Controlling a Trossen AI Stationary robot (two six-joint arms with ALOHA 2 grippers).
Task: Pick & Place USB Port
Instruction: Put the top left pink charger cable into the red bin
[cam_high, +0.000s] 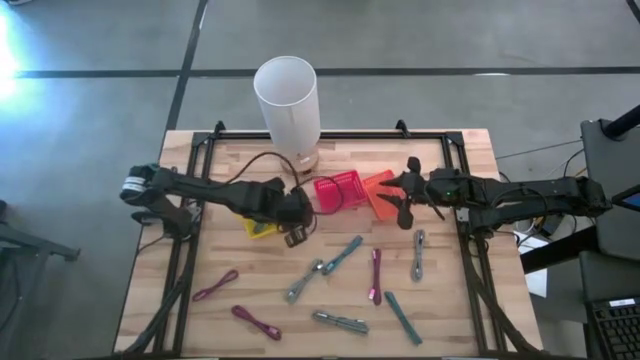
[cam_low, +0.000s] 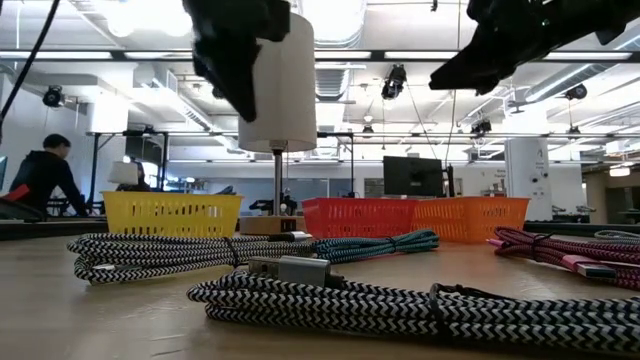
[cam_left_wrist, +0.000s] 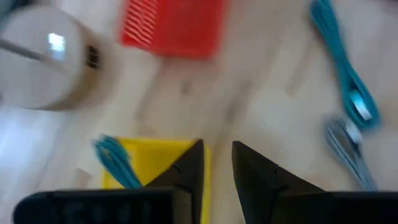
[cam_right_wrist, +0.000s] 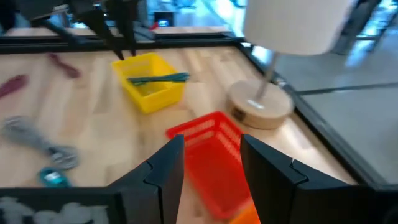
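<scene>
Several bundled USB cables lie on the wooden table: teal ones (cam_high: 345, 255), grey ones (cam_high: 304, 281) (cam_high: 418, 253), magenta ones (cam_high: 375, 275) (cam_high: 215, 285). A yellow basket (cam_right_wrist: 149, 81) holds one teal cable (cam_right_wrist: 155, 78). My left gripper (cam_left_wrist: 217, 146) hovers nearly closed and empty beside that basket's right edge (cam_left_wrist: 155, 158). My right gripper (cam_right_wrist: 211, 140) is open and empty above the orange basket, next to the red basket.
A white lamp (cam_high: 288, 100) stands on a round wooden base (cam_right_wrist: 258, 106) at the far side, just behind the baskets. A black frame (cam_high: 330, 135) edges the table. More cables lie near the front edge (cam_high: 340, 322) (cam_high: 257, 322) (cam_high: 403, 318). A person (cam_low: 45, 175) is in the room beyond.
</scene>
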